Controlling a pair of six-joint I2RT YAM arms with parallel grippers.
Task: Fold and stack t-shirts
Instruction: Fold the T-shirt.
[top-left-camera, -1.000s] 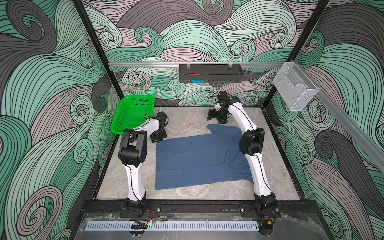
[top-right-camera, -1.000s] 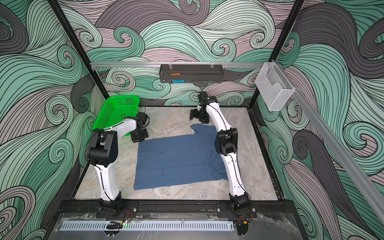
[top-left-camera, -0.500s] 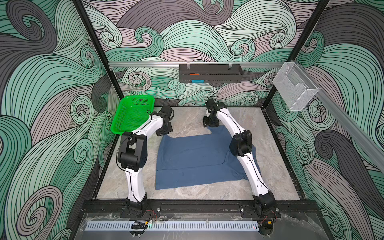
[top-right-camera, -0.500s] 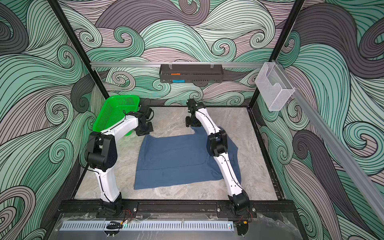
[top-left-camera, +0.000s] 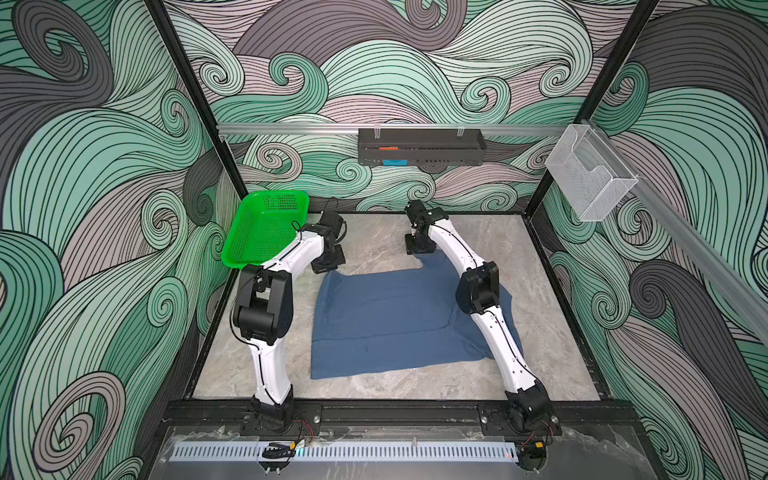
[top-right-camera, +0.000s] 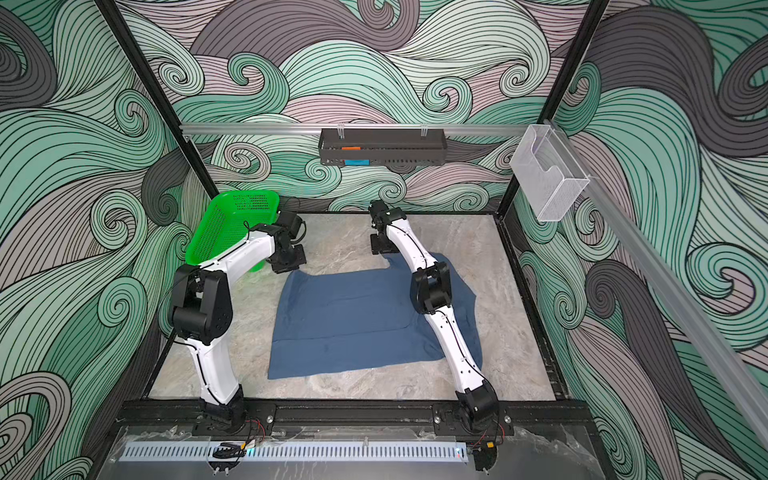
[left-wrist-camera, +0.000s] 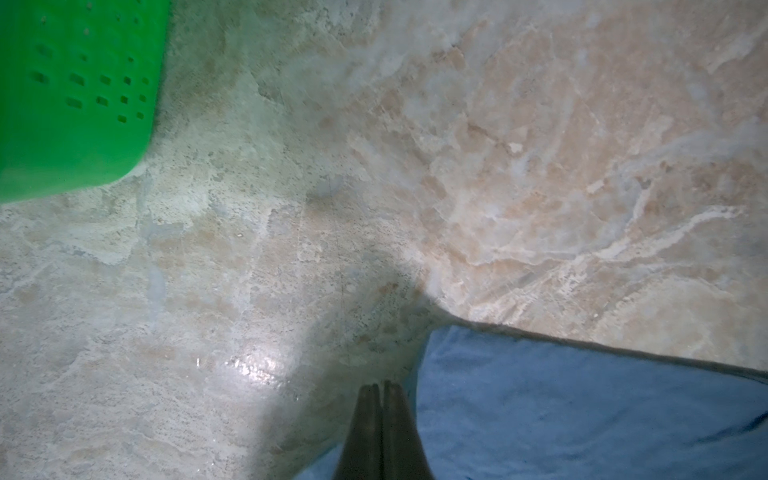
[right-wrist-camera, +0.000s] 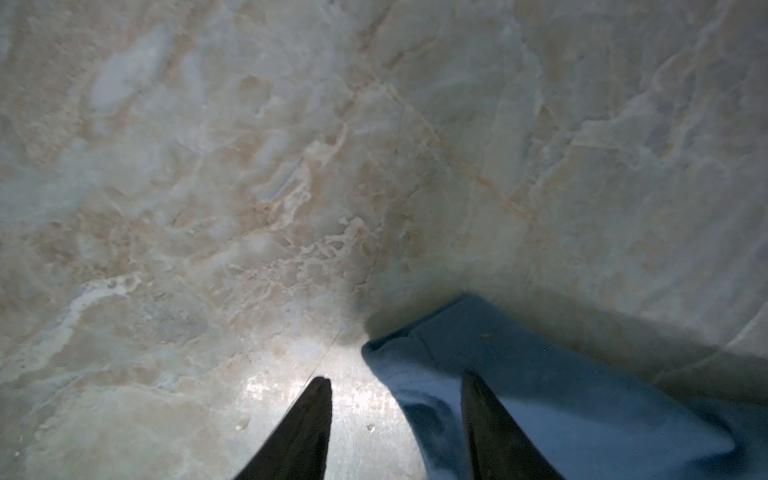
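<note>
Marble tabletop (top-left-camera: 374, 237) beyond far t-shirt (top-left-camera: 386, 320) edge

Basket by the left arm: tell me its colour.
The basket is bright green, perforated; clearest in a top view.

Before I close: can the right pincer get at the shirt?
Probably yes: the right pincer is open over an edge of the shirt, with cloth between its jaws and nothing in the way.
</note>
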